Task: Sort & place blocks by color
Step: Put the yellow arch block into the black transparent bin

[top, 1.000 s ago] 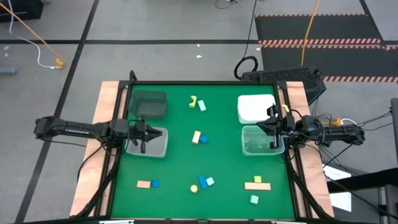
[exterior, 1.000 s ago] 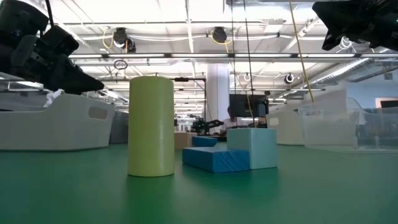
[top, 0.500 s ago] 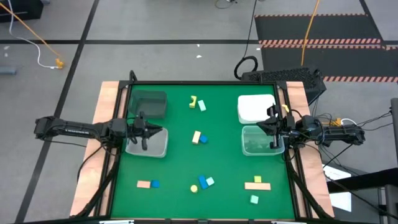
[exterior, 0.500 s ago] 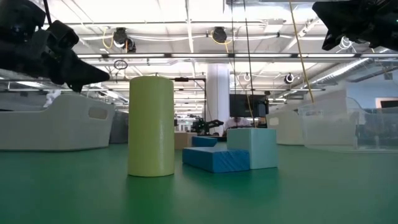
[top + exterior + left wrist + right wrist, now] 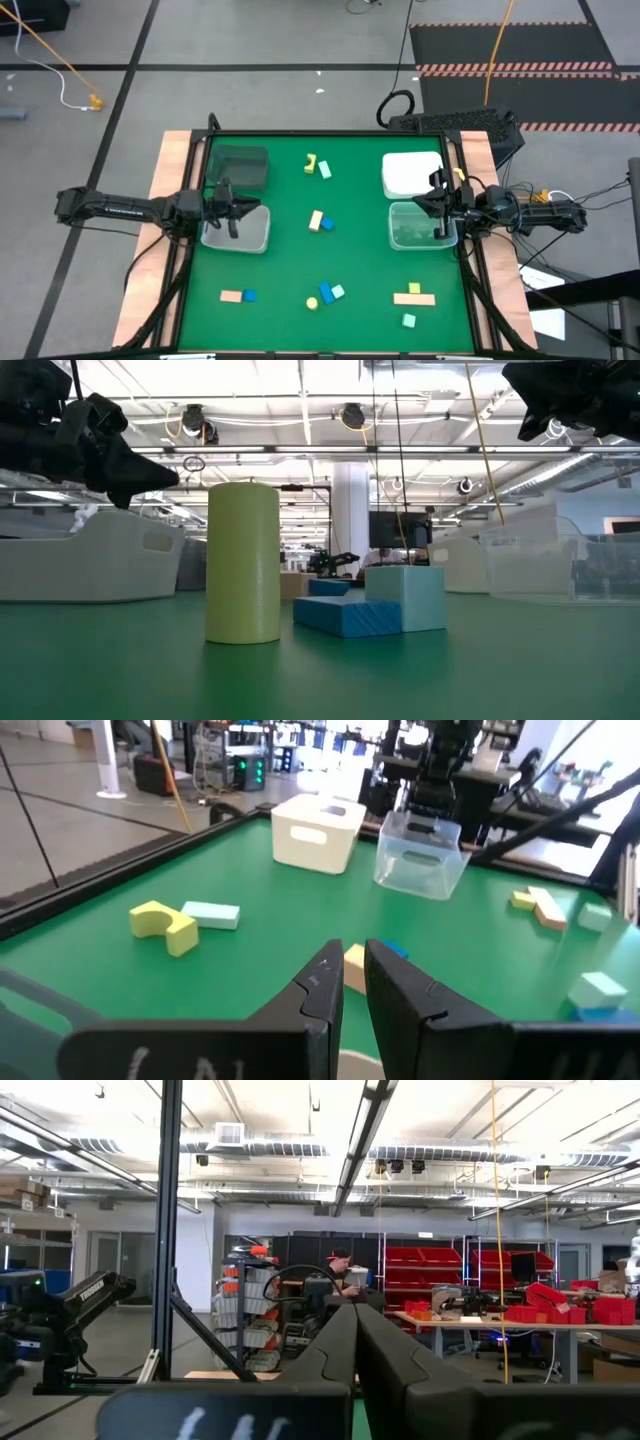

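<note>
- While both arms hang above the green bench (image 5: 290, 250), the blocks (image 5: 320, 221) lie scattered on its surface, none in a bin and none held.
- Left claw (image 5: 236, 211) hovers over the clear bin (image 5: 252, 238) at the bench's left side, fingers (image 5: 325, 988) slightly apart and empty.
- Right claw (image 5: 437, 206) hangs over the other clear bin (image 5: 408, 235), just beside the white bin (image 5: 410, 172), its fingers (image 5: 340, 1348) together, gripping nothing.
- Near the bench's front edge, a yellow cylinder (image 5: 243, 563) stands upright beside a blue block (image 5: 345, 614) and a mint block (image 5: 410, 596).
</note>
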`<state>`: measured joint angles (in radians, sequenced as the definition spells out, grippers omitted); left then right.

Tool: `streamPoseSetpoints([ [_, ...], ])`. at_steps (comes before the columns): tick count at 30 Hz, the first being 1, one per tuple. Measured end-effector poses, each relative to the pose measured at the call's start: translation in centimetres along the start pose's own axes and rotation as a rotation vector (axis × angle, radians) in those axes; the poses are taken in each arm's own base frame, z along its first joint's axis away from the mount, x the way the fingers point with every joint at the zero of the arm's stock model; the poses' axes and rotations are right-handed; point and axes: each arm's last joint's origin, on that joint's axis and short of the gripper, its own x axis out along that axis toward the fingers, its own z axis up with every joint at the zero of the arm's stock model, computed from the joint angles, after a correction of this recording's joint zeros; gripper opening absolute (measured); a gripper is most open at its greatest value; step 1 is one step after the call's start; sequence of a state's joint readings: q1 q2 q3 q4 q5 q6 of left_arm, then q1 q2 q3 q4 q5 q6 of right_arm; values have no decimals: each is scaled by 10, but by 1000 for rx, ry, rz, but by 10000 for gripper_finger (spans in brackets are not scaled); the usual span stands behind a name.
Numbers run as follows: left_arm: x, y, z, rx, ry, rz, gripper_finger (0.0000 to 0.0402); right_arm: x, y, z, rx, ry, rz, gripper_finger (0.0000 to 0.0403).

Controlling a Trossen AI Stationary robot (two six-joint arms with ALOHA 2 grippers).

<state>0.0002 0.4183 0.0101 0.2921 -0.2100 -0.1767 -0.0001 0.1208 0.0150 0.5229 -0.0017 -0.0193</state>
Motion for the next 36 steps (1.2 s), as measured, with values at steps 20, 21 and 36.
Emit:
streamPoseSetpoints([
  [20,0,0,1,-41,-12,15,49,0,0,0,0,0,0,0],
  [21,0,0,1,-42,-12,16,49,0,0,0,0,0,0,0],
  [36,0,1,3,-63,-38,47,49,0,0,0,0,0,0,0],
])
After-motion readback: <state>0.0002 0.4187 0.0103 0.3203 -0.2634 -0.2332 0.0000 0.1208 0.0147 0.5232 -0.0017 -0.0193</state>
